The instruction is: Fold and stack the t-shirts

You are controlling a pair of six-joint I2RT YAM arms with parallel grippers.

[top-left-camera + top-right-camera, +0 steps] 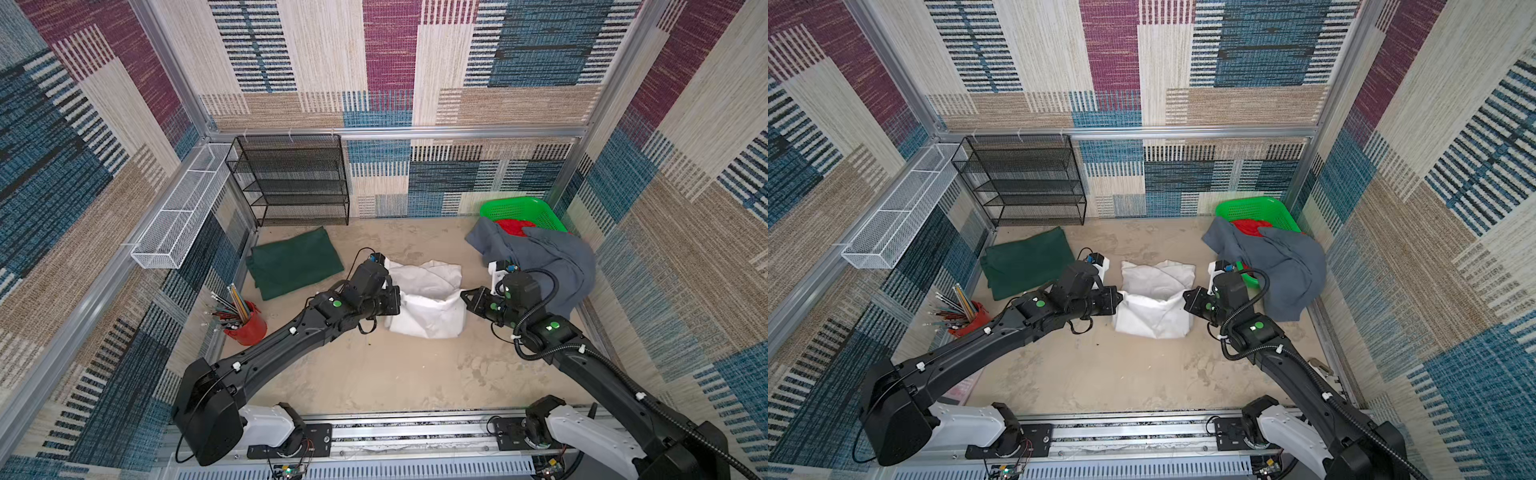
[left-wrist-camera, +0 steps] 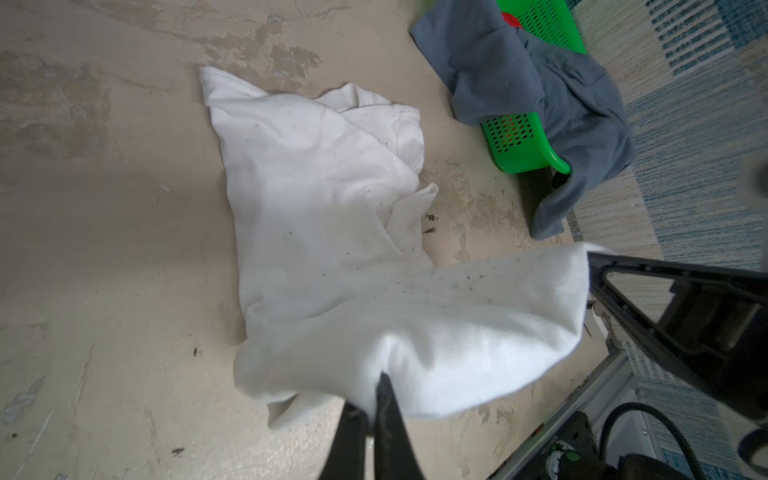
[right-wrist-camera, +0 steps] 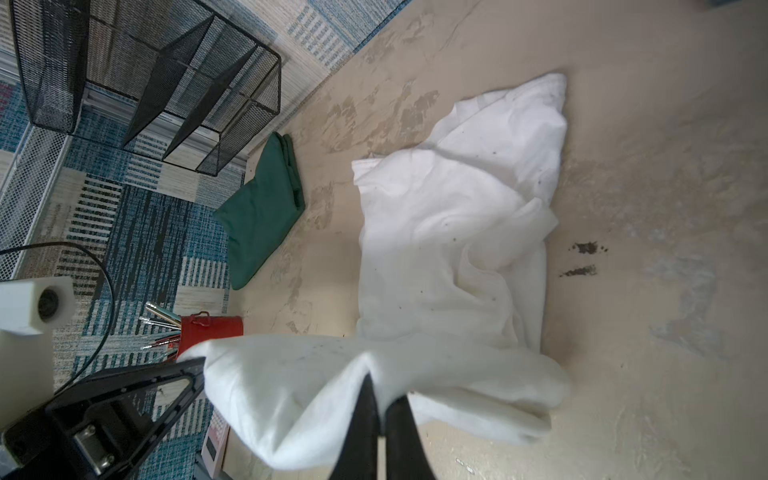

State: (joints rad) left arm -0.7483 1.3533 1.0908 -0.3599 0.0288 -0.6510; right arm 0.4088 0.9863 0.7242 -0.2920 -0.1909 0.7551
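Note:
In both top views a white t-shirt (image 1: 428,307) (image 1: 1154,311) lies mid-table, its near edge lifted between the two grippers. My left gripper (image 1: 397,300) (image 2: 374,390) is shut on the left end of that edge, and my right gripper (image 1: 462,294) (image 3: 382,386) is shut on the right end. The rest of the white t-shirt (image 2: 316,187) (image 3: 449,228) lies fairly flat on the table, its sides folded in, no print showing. A dark green t-shirt (image 1: 295,262) (image 3: 262,216) lies folded at the back left. A slate grey t-shirt (image 1: 552,262) (image 2: 582,99) hangs over the basket.
A bright green lattice basket (image 1: 528,210) with something red (image 1: 515,226) inside stands back right. A black mesh shelf (image 1: 291,183) and a white wire tray (image 1: 183,212) line the back left. A red cup of pencils (image 1: 247,324) stands left. An aluminium rail (image 1: 415,432) runs along the front.

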